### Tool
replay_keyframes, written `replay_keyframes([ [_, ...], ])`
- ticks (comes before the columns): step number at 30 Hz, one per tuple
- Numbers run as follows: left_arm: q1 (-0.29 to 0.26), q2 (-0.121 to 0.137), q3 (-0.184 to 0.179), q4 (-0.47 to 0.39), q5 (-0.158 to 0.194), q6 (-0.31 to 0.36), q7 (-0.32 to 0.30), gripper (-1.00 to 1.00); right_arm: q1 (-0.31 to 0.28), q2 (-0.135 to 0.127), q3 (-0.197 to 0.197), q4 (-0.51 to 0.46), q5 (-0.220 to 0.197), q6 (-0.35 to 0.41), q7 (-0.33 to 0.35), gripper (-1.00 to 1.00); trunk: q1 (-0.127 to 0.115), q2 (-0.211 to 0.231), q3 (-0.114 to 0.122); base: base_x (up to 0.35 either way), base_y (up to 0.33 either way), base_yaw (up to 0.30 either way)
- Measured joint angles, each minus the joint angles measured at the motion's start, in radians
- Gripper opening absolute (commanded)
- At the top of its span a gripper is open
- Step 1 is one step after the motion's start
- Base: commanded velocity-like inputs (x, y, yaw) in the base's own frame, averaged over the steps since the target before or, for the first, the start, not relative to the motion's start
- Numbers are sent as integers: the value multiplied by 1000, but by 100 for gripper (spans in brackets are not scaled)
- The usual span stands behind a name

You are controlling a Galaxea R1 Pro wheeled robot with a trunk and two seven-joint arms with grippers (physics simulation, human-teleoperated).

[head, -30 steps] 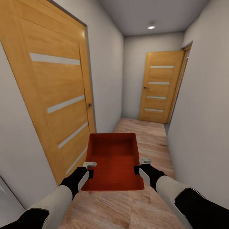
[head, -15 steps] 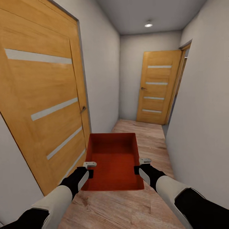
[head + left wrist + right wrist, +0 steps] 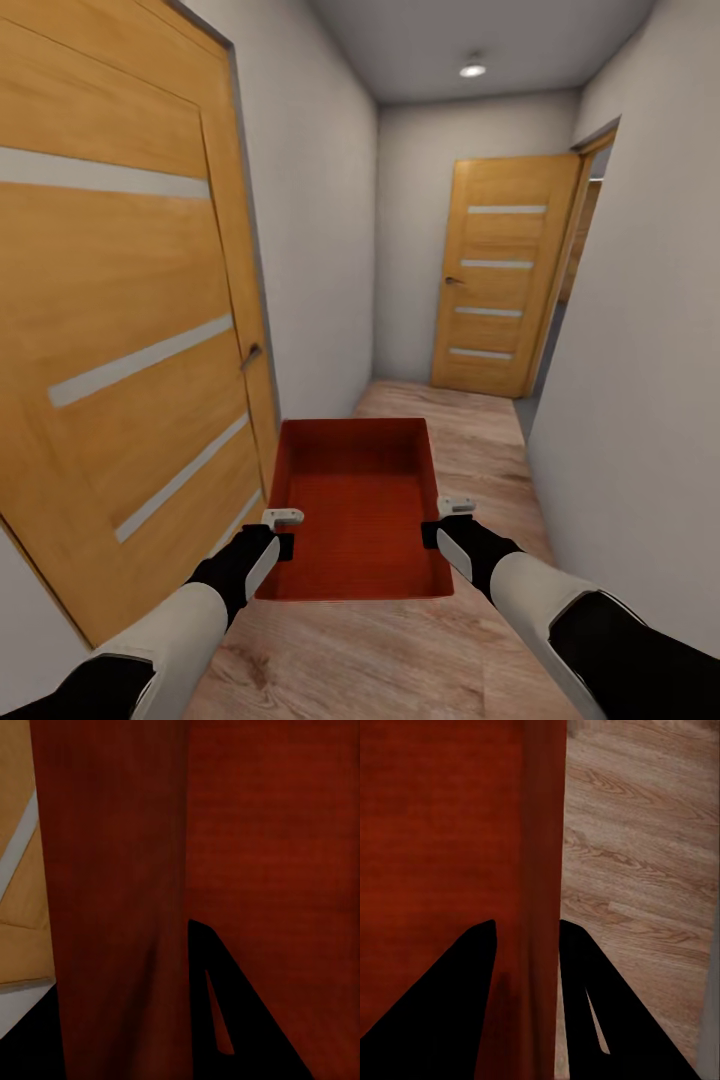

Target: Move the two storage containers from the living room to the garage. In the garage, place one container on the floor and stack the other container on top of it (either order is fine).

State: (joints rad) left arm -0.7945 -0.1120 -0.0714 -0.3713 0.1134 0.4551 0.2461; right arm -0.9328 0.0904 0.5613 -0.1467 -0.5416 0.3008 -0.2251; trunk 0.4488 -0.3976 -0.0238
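Observation:
I carry one red-orange lidless storage container point(image 3: 352, 500) level in front of me, above a light wood-plank floor in a narrow hallway. My left gripper point(image 3: 283, 532) is shut on its left wall and my right gripper point(image 3: 436, 520) is shut on its right wall. In the left wrist view the container's wall point(image 3: 112, 907) runs between dark fingers point(image 3: 225, 1020). The right wrist view has the container's right wall point(image 3: 536, 907) pinched between two black fingers point(image 3: 457, 1005), with plank floor beside it.
A large wooden door point(image 3: 120, 330) with pale stripes stands close on the left. A second like door point(image 3: 500, 275) closes the hallway's far end, beside a doorway opening point(image 3: 585, 250) in the right wall. White walls point(image 3: 640, 350) hem in both sides.
The whole view has advanced down the hallway: the left door looms larger and slides back past me, the far door is a little nearer. The container and both grips are unchanged.

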Motion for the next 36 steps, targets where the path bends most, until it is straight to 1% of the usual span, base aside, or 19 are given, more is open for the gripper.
replay_keyframes([
  [4, 0, -1, 1, 0, -2, 0, 0, -100, 0, 0, 0, 0, -1, 0, 1, -100, 0, 0, 0, 322, 0, -70],
  [15, 0, 1, -2, 1, 4, -1, 0, -100, 0, 1, 0, 0, 0, 0, -2, -100, 0, 0, 0, 322, 0, -250],
  [36, 0, 1, -1, 0, 2, 0, 0, -100, 0, 1, 1, 0, -1, 0, -1, -100, 0, 0, 0, 322, 0, -8],
])
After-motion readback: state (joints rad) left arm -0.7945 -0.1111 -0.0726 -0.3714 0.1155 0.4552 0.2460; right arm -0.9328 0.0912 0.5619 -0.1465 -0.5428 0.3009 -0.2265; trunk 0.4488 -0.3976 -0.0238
